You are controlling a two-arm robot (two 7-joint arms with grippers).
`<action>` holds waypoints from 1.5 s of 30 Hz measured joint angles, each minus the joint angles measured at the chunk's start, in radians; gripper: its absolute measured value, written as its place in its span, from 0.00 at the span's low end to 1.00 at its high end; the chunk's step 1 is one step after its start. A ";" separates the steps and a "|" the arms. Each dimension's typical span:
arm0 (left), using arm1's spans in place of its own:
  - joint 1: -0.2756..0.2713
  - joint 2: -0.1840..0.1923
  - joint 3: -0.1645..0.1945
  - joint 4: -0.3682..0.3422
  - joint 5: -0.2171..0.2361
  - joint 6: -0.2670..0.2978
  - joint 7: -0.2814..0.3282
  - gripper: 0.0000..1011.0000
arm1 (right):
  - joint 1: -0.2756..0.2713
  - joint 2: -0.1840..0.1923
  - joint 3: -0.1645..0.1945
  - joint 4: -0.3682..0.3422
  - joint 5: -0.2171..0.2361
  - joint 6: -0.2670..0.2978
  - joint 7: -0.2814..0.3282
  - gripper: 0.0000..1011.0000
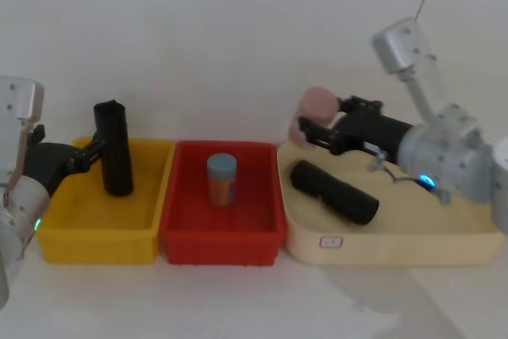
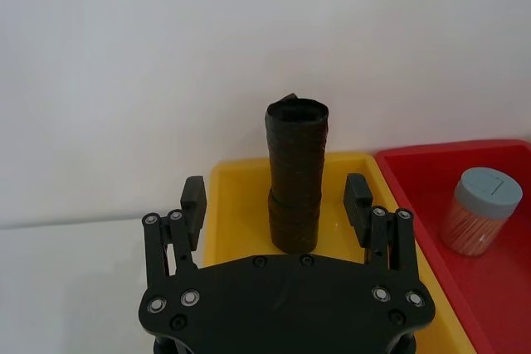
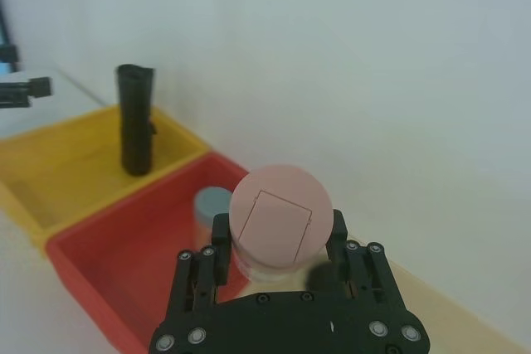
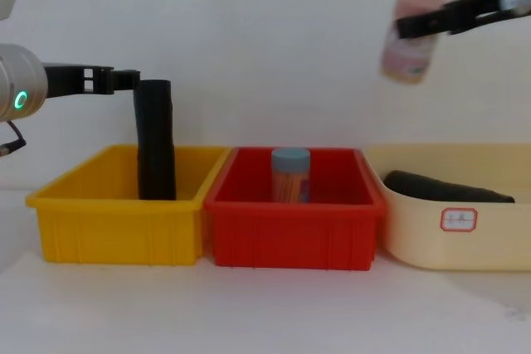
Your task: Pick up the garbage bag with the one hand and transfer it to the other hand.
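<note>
Left gripper (image 2: 278, 217) open wide, fingers just short of upright garbage bag roll (image 2: 296, 176) in yellow bin (image 1: 55, 232) — not yet touching. Roll probably light, stiff, matte; grip mid-height. Right gripper (image 3: 278, 246) holds pink-lidded jar (image 3: 278, 221) above beige tray (image 1: 397, 248).

Upright garbage bag (image 2: 296, 178) just ahead of open jaws

The head view looks forward and down on three bins in a row: yellow bin (image 1: 95, 232), red bin (image 1: 222, 232) and cream tray (image 1: 397, 240). The chest view faces the same row from low and side-on. The left wrist view looks closely past its gripper (image 2: 276, 201) at the yellow bin; the right wrist view looks across the red and yellow bins.
</note>
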 joint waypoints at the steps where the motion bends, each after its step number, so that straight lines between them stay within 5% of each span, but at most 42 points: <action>1: 0.000 0.000 0.000 0.000 0.000 0.000 0.000 0.99 | -0.028 0.014 0.025 -0.034 0.008 0.002 -0.013 0.66; 9: 0.000 0.000 0.000 0.000 0.000 0.000 0.000 0.99 | -0.147 0.065 0.103 -0.133 0.035 0.020 -0.058 0.66; 14: 0.000 0.000 0.000 0.000 0.000 0.000 0.000 0.99 | -0.193 0.082 0.116 -0.151 0.045 0.026 -0.067 0.66; 26: 0.000 0.000 0.000 0.000 0.000 0.000 0.000 0.99 | -0.242 0.090 0.084 -0.136 0.054 0.019 -0.063 0.66; 39: 0.000 0.000 0.000 0.000 0.000 0.000 0.000 0.99 | -0.256 0.088 0.062 -0.122 0.055 0.008 -0.059 0.99; 45: 0.000 0.000 0.000 0.000 0.000 0.000 0.000 0.99 | -0.259 0.087 0.058 -0.119 0.056 0.006 -0.057 0.99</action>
